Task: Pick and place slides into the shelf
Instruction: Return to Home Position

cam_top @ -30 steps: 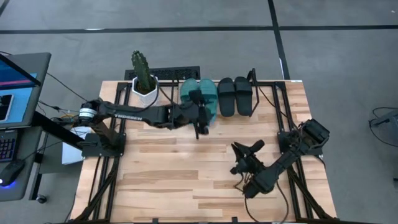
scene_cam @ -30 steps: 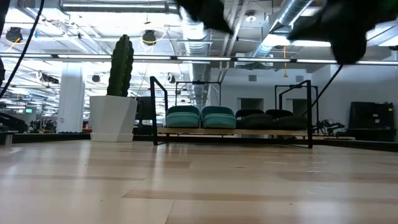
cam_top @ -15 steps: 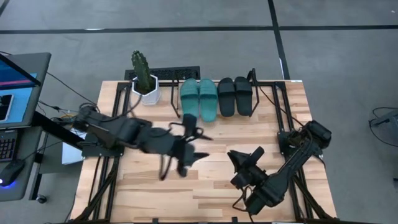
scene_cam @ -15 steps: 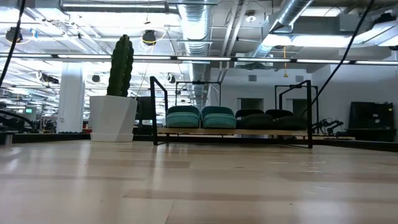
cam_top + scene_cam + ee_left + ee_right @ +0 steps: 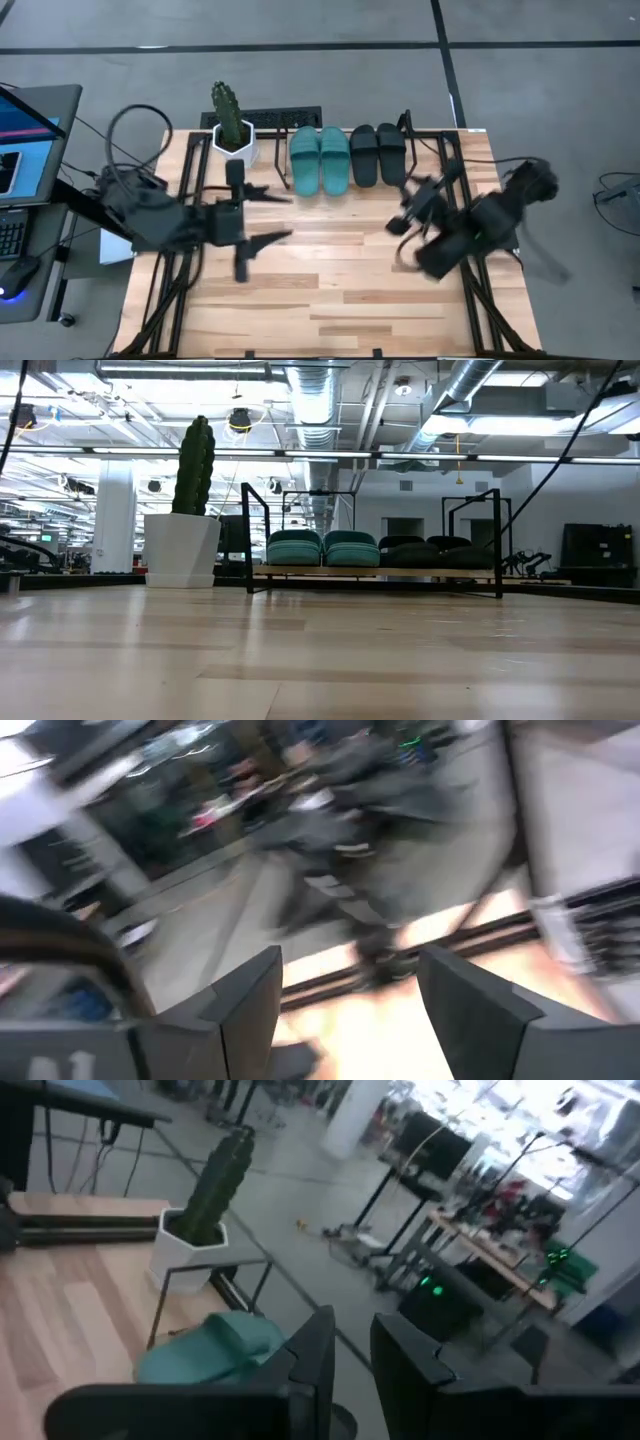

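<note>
Slides (image 5: 349, 158) are all parked at the back, so front to back: the tabletop (image 5: 330, 300) is open planks on its near half. Midway, the left gripper (image 5: 350, 952) has swung back from mid-table toward the left rails, fingers spread wide. The right gripper (image 5: 354, 1318) has pulled up toward the right edge, fingers a narrow gap apart. At the far edge, the shelf (image 5: 248, 535) holds two green and two black side by side, with the cactus pot (image 5: 235, 142) just to its left.

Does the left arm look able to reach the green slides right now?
Probably yes: the left gripper hangs open over the table, and nothing lies between it and the teal-green slides on the shelf.
</note>
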Available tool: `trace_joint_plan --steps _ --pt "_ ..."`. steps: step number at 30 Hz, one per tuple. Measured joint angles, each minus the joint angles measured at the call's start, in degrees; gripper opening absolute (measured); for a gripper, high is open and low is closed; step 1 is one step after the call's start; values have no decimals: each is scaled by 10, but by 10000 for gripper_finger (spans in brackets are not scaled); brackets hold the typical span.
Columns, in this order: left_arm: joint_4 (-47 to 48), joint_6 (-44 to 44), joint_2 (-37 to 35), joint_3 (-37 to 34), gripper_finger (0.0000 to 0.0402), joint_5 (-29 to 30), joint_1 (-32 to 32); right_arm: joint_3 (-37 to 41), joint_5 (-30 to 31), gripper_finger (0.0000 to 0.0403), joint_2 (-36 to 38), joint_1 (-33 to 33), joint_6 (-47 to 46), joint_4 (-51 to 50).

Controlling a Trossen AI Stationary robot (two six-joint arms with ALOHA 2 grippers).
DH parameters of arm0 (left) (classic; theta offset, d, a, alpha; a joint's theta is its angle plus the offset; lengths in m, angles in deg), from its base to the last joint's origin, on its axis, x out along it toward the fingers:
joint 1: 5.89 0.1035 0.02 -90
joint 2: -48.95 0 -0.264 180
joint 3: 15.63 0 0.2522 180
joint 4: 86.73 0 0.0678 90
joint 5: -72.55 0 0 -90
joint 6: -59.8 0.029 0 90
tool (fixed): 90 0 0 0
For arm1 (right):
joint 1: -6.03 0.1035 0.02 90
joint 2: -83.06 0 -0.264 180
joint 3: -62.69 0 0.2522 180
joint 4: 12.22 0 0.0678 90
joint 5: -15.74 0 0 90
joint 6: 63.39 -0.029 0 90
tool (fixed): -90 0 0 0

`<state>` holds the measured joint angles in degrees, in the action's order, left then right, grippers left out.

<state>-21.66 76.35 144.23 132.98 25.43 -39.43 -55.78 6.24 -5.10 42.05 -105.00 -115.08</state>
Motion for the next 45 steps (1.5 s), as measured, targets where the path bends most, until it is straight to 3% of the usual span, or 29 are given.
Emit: trace_joint_plan --steps 4,6,8,11,13,14,17,22,27,30,36,45 --pt "-5 12 -46 -20 222 -170 21 -5 -66 59 74 -27 147 96" --pt "-5 24 -70 -20 222 -249 42 -5 -167 59 113 -41 269 202" --pt "5 30 -90 -20 222 -293 66 4 -363 59 148 -57 409 346" --pt "52 11 -113 -22 222 -315 105 26 -736 59 183 -94 554 501" --pt "79 -13 -127 -50 222 -327 129 39 -881 59 192 -120 589 543" --pt "83 -25 -135 -75 222 -329 138 45 -912 59 197 -130 597 543" --pt "58 -39 -173 -192 222 -320 148 73 -922 59 206 -154 590 527" --pt "-144 -48 -325 -481 222 -233 165 153 -934 59 202 -202 551 560" --pt "-340 -59 -529 -757 222 -272 196 229 -1028 59 217 -241 535 632" --pt "-418 -75 -643 -885 222 -275 204 283 -1091 59 247 -262 535 671" --pt "-440 -100 -802 -1043 222 -276 204 470 -1163 59 361 -308 526 839" --pt "-421 -136 -948 -1149 222 -317 204 746 -1166 59 525 -395 443 1051"
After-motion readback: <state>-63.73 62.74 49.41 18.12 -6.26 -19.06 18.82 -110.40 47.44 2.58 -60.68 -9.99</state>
